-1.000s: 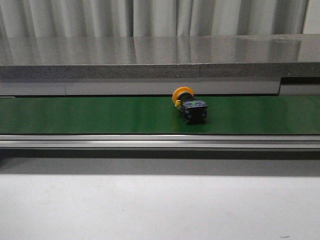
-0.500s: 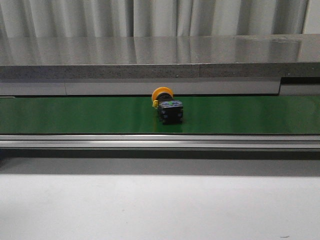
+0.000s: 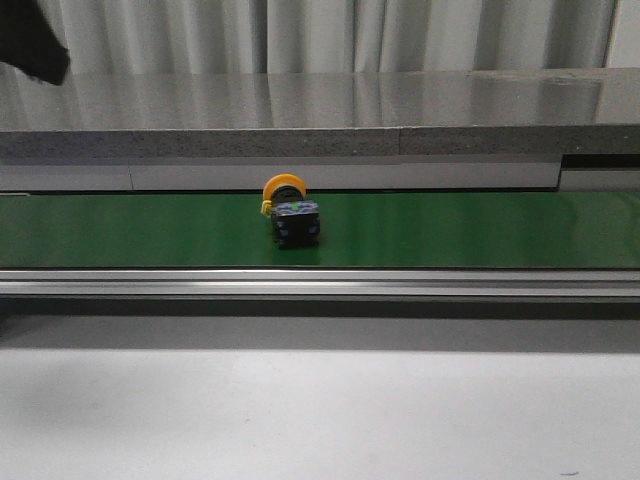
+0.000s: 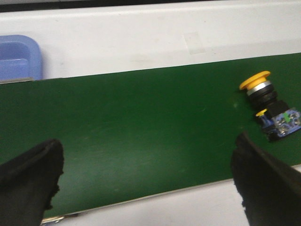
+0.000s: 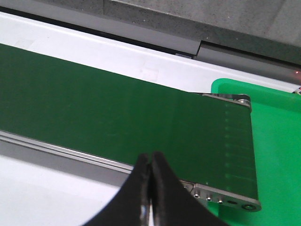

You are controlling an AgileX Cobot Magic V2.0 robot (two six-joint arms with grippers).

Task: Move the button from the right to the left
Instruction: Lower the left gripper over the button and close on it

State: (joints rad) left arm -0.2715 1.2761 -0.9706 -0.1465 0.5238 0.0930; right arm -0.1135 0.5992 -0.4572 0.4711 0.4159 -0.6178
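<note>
The button (image 3: 290, 212) lies on its side on the green belt (image 3: 150, 230), a little left of the middle, its yellow-orange cap toward the back wall and its black body toward me. In the left wrist view the button (image 4: 270, 108) lies close to one black finger (image 4: 256, 179) of my left gripper (image 4: 146, 155), which hangs open and wide above the belt with nothing between its fingers. A dark part of the left arm (image 3: 30, 40) shows in the upper left corner. My right gripper (image 5: 150, 157) is shut on nothing, over the belt's front rail near its right end.
A grey stone ledge (image 3: 320, 140) runs behind the belt and a metal rail (image 3: 320, 285) along its front. A blue tray (image 4: 16, 59) sits beyond the belt on the left. A green bin (image 5: 277, 141) stands at the belt's right end.
The button has travelled leftward along the belt, from right of the middle to left of it. A dark part of the left arm has come into the upper left corner.
</note>
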